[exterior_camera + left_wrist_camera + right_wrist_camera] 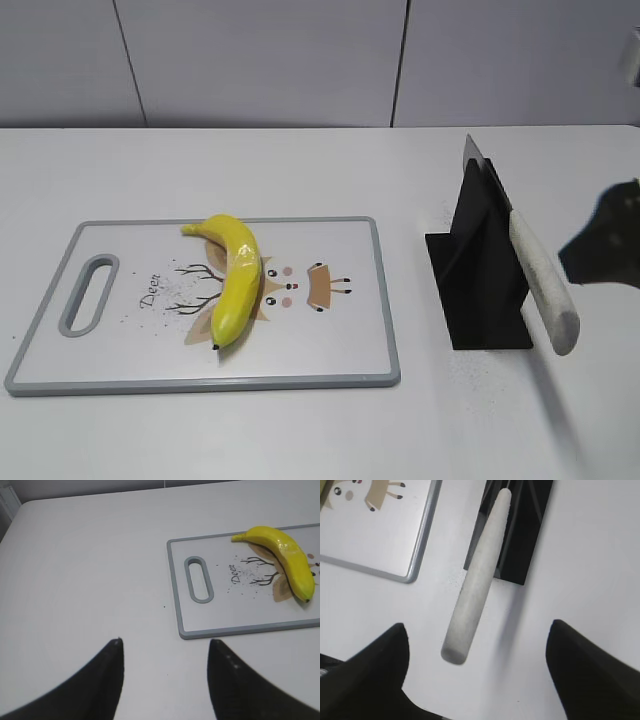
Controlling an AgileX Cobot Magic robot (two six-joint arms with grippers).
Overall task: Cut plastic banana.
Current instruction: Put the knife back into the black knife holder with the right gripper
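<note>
The yellow plastic banana [235, 278] lies on the white cutting board [340, 350]; it also shows in the left wrist view [290, 560]. A knife with a white handle [543, 285] rests slanted in a black stand [478, 270], handle pointing toward me; the handle shows in the right wrist view [477, 575]. My right gripper [477, 635] is open, its fingers still well above and to the right of the handle. In the exterior view it is a dark shape [603, 245] at the right edge. My left gripper [165, 642] is open and empty over bare table, left of the board [240, 627].
The board has a grey rim, a handle slot [88, 293] at its left end and a deer drawing. The white table [300, 430] meets a grey panelled wall [260, 60] at the back.
</note>
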